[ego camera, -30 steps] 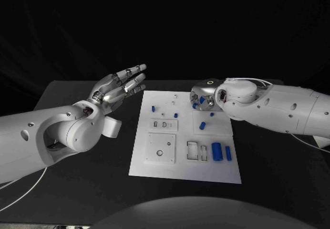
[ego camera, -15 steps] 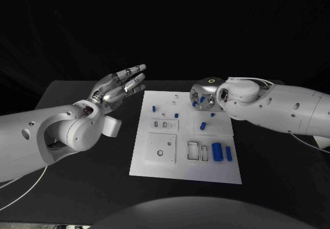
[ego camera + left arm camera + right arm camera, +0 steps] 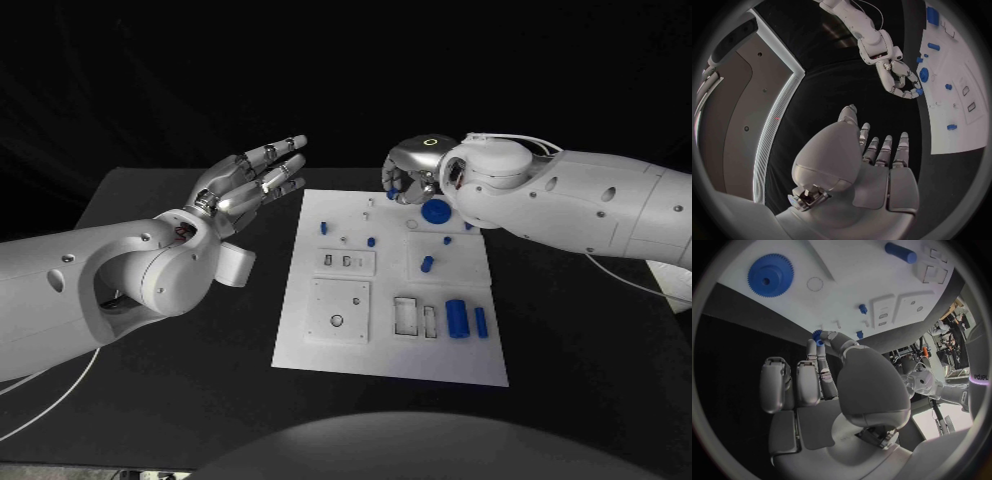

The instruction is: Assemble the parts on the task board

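Two blue cylinders (image 3: pixel 464 318) are laid side by side near the right edge of the task board (image 3: pixel 325 355), long axes running away from the robot. A small blue part (image 3: pixel 819 336), possibly a gear, is pinched at the fingertips of the right hand (image 3: pixel 414 176) above the board's far edge. A large blue gear (image 3: pixel 770 275) is lying flat. The left hand (image 3: pixel 248 184) is held open with nothing in it, beside the board.

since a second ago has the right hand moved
Yes. The right hand has risen toward the far edge of the task board, uncovering a large blue gear.
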Available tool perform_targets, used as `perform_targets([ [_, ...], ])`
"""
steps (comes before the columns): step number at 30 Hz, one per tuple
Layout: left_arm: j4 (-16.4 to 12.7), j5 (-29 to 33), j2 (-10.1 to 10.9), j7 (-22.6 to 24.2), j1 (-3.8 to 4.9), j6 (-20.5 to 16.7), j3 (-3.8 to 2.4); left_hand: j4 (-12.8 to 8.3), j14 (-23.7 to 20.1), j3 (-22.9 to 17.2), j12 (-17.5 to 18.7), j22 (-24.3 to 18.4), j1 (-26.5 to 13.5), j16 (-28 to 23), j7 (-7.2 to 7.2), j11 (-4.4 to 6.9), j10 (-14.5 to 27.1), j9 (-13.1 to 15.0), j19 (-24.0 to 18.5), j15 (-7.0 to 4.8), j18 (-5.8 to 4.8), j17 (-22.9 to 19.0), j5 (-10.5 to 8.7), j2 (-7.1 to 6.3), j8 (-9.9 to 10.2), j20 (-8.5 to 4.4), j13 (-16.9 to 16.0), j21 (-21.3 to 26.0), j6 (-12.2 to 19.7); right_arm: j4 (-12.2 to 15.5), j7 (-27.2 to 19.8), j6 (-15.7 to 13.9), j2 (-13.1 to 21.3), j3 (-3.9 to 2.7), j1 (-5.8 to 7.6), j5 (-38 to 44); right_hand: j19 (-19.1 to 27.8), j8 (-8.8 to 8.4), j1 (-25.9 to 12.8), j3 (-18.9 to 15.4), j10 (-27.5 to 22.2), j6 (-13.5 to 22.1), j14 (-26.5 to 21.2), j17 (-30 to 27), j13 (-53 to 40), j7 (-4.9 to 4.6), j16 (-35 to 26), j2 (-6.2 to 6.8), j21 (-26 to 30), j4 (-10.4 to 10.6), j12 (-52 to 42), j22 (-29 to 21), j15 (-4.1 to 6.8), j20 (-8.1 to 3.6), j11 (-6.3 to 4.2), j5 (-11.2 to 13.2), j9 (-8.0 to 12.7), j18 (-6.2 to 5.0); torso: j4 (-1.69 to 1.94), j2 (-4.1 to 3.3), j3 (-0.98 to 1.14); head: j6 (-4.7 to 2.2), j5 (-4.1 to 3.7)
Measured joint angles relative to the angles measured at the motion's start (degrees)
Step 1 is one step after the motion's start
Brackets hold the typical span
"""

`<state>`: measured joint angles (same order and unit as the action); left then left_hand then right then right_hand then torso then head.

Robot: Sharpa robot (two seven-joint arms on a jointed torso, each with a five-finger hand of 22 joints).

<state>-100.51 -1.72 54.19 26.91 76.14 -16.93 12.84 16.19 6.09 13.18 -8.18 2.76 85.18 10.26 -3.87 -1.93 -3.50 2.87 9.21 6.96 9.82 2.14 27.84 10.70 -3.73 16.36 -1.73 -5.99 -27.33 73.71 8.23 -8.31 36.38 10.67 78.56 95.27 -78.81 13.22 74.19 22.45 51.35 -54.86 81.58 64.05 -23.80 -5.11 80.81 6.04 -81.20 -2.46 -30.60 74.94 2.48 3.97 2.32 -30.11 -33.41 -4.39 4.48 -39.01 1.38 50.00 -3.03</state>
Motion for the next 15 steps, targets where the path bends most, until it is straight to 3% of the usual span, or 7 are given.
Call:
perform_targets([
  [15,0.2,0.0,-0.5,-0.3,0.01,0.0,-0.02,0.0,0.0,0.0,0.0,0.0,0.0,0.0,0.01,0.0,0.0,0.0,0.0,0.0,0.0,0.0,0.0,0.0,0.0,0.0,0.0,0.0,0.0,-8.1,-0.3,1.9,-6.6,-0.17,-0.1,-2.8,0.0,-0.06,-0.2,0.0,0.0,0.0,0.0,-0.2,0.0,0.0,0.0,-0.24,0.0,0.0,0.0,0.0,0.0,0.0,0.0,0.8,-0.4,0.0,0.16,-0.09,0.1,0.01,0.13],
])
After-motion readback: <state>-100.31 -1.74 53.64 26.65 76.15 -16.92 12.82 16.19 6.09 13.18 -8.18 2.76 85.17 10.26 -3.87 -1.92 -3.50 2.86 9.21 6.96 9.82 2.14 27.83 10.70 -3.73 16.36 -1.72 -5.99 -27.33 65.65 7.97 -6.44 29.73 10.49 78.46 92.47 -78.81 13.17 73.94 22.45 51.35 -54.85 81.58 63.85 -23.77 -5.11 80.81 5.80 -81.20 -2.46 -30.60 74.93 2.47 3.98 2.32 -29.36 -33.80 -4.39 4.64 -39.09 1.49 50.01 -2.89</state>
